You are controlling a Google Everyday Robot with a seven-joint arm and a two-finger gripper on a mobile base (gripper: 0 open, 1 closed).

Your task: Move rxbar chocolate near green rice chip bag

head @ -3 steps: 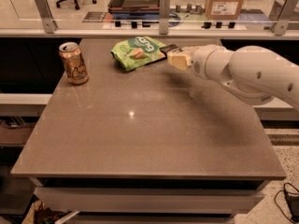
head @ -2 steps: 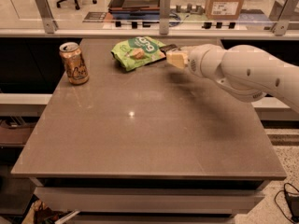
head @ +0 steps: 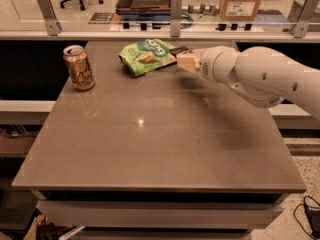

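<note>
Pincer [head: 186, 62] over the far edge strip of the counter [head: 150, 144], right of centre, just beside the right end of the green rice chip bag [head: 146, 55]. Grip state: cannot tell whether open or closed on anything. Rxbar chocolate [head: 181, 49] seen only as a dark sliver at the pincer's tip, touching or almost touching the bag's right end. Lying on the counter or lifted: cannot tell.

Risks, as judged:
- Could shove the bag left or toward the far edge if pushed further in. Light crinkled pouch, likely slides easily.
- Could land the bar on top of the bag rather than beside it; margin between them very slim.
- Could drag the bar back out on withdrawal if release is incomplete.
- Little threat to the orange-tan drink can [head: 78, 68]: upright near the far left corner, well apart from bag and pincer.

Room:
- Far edge tight: bag and bar close to it, glass rail and metal post [head: 175, 6] just beyond.
- Centre, near edge and left edge roomy.
- White arm [head: 270, 76] comes in over the far right corner. Cleanest exit probably back along that line, or straight up.
</note>
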